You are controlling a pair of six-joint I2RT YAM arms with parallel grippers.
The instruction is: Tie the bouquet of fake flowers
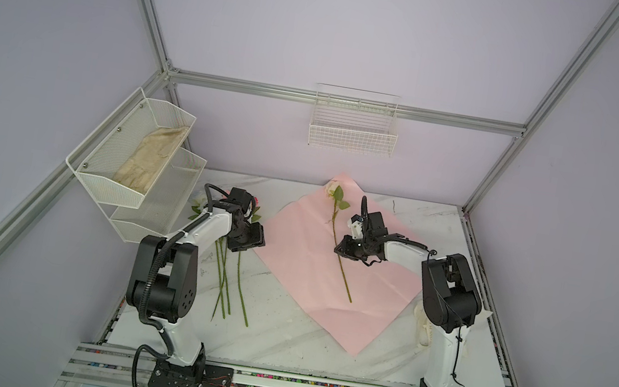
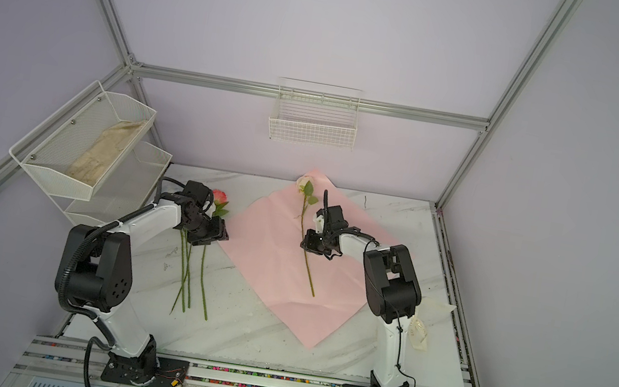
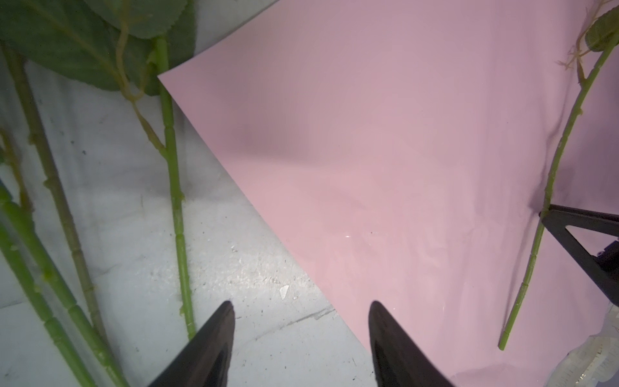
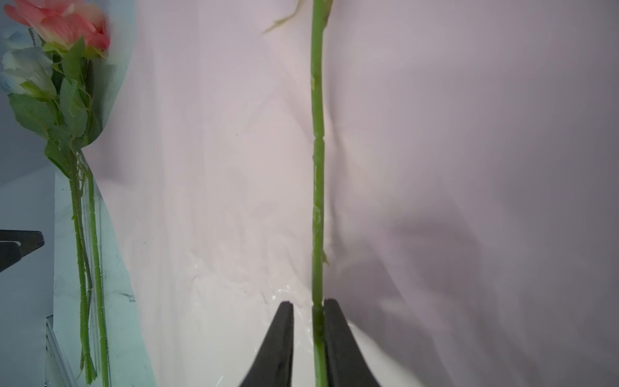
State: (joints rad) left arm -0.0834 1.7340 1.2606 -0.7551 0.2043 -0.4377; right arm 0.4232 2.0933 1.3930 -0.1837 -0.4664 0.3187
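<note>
Four roses [image 4: 65, 100] lie on the marble table [image 1: 276, 341] at nine o'clock of the wrap paper [image 1: 300, 269], with their stems pointing toward six. Above them we see the left gripper [image 3: 301, 306] released, its jaws apart over the paper's edge with nothing between them. The paper lies flat, pink side up. On it the cream rose [image 1: 331, 188] runs from twelve toward six. The right gripper [image 4: 308, 303] straddles its stem. One finger touches it and a sliver of paper shows beside the other, so we cannot tell whether it is grasping.
</note>
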